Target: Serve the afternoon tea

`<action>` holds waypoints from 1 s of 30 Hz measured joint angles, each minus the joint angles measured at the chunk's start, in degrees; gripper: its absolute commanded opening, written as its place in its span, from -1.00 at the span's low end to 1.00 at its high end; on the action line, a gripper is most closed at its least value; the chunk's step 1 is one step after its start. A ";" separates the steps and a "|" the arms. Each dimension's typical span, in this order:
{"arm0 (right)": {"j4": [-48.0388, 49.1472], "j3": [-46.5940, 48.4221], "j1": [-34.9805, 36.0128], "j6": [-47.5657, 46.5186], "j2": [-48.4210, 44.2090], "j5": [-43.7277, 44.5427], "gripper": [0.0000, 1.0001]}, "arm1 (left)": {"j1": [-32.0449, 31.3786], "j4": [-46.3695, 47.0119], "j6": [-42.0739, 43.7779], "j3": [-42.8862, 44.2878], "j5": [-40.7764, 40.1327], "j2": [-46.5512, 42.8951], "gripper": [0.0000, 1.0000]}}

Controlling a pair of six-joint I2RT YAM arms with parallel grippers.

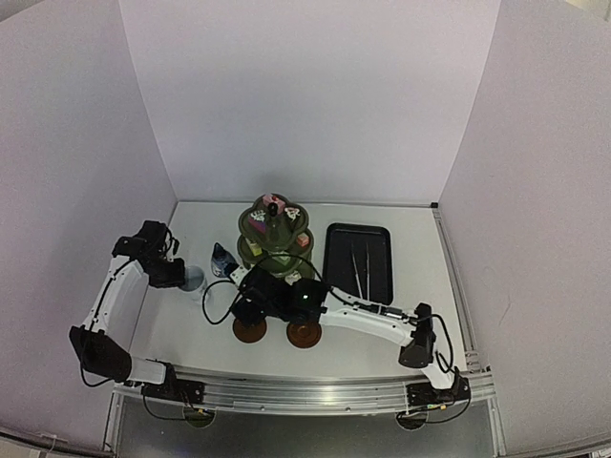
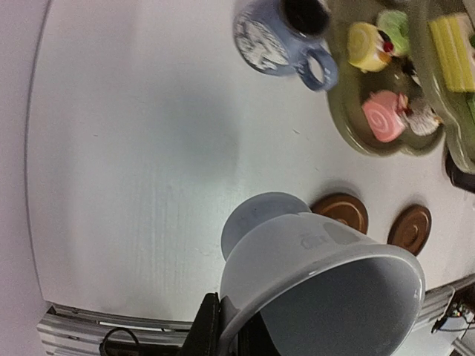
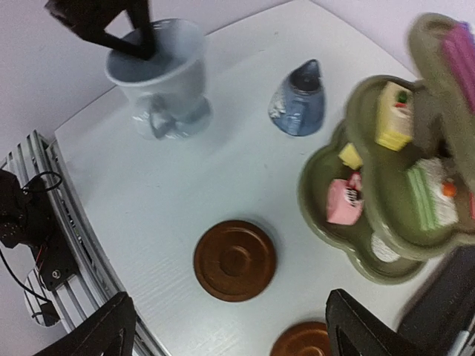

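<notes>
My left gripper (image 2: 226, 326) is shut on the rim of the pale blue-white cup (image 2: 319, 274), one finger inside and one outside. The cup (image 3: 159, 74) is upright at the table's left; whether its foot touches the table I cannot tell. A small blue jug (image 3: 298, 100) sits between it and the olive-green stand (image 3: 386, 222), which carries small cakes (image 2: 382, 117). Two brown coasters (image 3: 234, 259) (image 3: 300, 343) lie in front of the stand. My right gripper (image 3: 230, 297) hangs open above the left coaster, holding nothing.
A black tray (image 1: 359, 260) with thin metal tongs (image 1: 360, 272) lies right of the stand. White walls close the table on three sides. The metal rail (image 1: 305, 393) runs along the near edge, just in front of the coasters.
</notes>
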 measured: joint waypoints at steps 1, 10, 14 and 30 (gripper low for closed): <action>-0.26 2.39 0.78 -0.58 2.61 -0.37 0.63 | -1.89 -0.10 -0.64 -0.74 0.51 -0.80 -1.00; -0.84 11.71 2.18 -1.28 12.93 -0.74 0.43 | -8.25 0.26 -5.72 -4.64 0.64 -2.72 -1.00; 0.23 13.14 2.09 -0.27 13.64 -1.11 0.36 | -10.56 0.45 -6.84 -5.49 0.82 -2.75 -1.00; 3.20 14.89 1.87 2.97 18.84 -0.55 -0.71 | -15.46 3.92 -8.82 -7.10 -0.36 -2.92 -1.00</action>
